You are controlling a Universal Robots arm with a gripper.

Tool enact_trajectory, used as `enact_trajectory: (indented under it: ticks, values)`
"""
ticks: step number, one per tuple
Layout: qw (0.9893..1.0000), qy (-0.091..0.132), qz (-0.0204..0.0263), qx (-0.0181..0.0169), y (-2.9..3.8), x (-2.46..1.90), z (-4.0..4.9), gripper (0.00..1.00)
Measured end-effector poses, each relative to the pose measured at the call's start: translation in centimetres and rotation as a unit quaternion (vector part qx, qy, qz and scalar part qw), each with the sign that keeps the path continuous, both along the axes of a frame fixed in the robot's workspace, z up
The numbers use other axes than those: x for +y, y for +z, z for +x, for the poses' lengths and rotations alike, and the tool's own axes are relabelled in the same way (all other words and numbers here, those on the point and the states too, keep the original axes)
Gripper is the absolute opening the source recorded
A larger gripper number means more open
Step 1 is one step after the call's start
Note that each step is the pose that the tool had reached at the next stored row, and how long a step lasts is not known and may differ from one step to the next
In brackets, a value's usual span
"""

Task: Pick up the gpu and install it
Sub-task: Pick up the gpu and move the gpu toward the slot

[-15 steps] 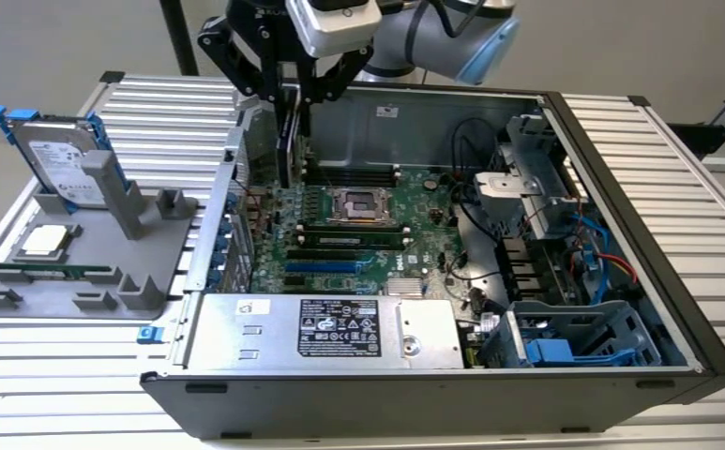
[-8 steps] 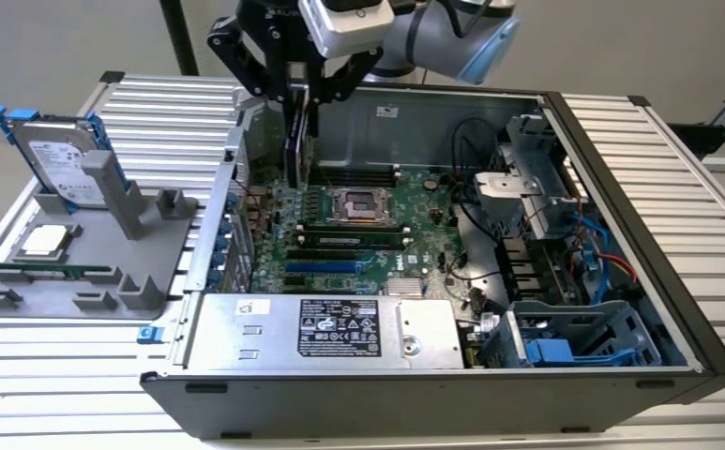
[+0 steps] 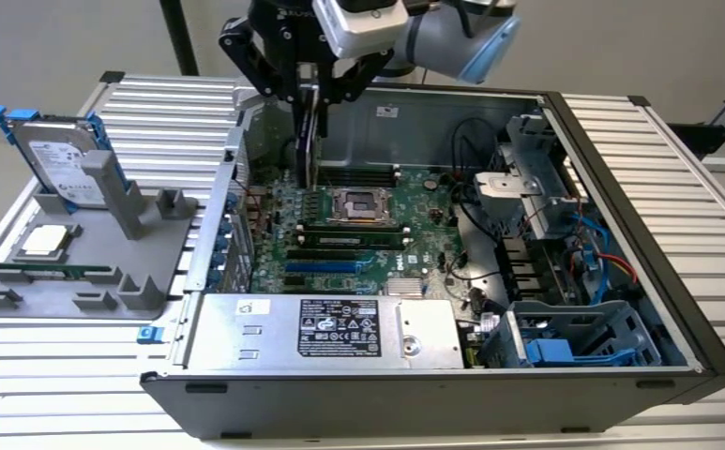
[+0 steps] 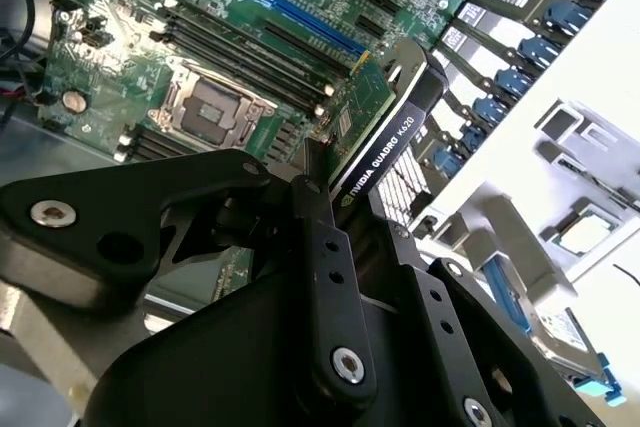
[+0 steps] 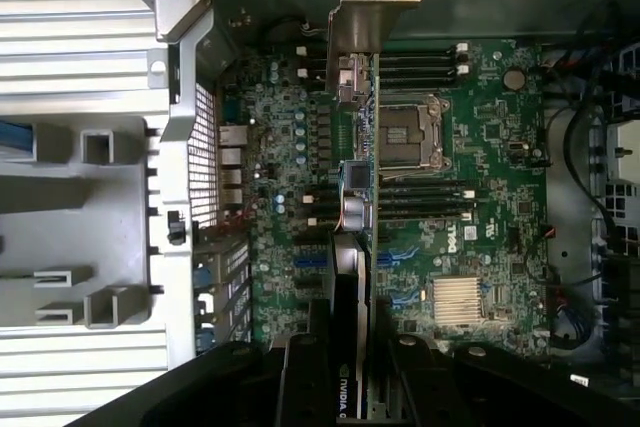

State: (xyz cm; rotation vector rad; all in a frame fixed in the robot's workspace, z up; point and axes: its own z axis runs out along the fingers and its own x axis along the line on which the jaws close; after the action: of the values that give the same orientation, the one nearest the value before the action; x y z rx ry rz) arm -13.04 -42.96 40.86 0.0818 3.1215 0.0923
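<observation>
A ribbed metal table (image 3: 149,103) is seen in the exterior view. An open computer case (image 3: 400,403) is laid on it, and a grey holder tray (image 3: 162,253) is set just beside it at the exterior view's left.

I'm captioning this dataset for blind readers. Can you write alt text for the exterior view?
The arm's gripper holds the gpu upright, edge-on, over the motherboard of an open computer case lying on its side. On the exterior view's left, a grey fixture holds a hard drive standing on end.
</observation>
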Motion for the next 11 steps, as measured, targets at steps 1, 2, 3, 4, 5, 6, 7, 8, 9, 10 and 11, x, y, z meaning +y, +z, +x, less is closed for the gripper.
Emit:
enact_trajectory:
  ticks: [1, 2, 3, 4, 5, 6, 7, 8, 9, 10, 11]
  values:
    - [1.0000, 0.000, 0.0000, 0.0000, 0.00, 0.00, 0.10, 0.00]
    - [1.0000, 0.000, -0.0001, 0.0000, 0.01, 0.00, 0.21, 0.00]
    - [1.0000, 0.000, 0.0000, 0.0000, 0.01, 0.00, 0.31, 0.00]
    - [1.0000, 0.000, -0.0001, 0.0000, 0.01, 0.00, 0.42, 0.00]
    - [1.0000, 0.000, 0.0000, 0.0000, 0.00, 0.00, 0.51, 0.00]
    - [1.0000, 0.000, 0.0000, 0.0000, 0.00, 0.00, 0.61, 0.00]
    - [1.0000, 0.000, 0.0000, 0.0000, 0.00, 0.00, 0.71, 0.00]
    - [1.0000, 0.000, 0.0000, 0.0000, 0.00, 0.00, 0.81, 0.00]
    - [1.0000, 0.000, 0.0000, 0.0001, 0.00, 0.00, 0.91, 0.00]
    - [1.0000, 0.000, 0.0000, 0.0000, 0.00, 0.00, 1.01, 0.00]
    - [1.0000, 0.000, 0.0000, 0.0000, 0.00, 0.00, 1.12, 0.00]
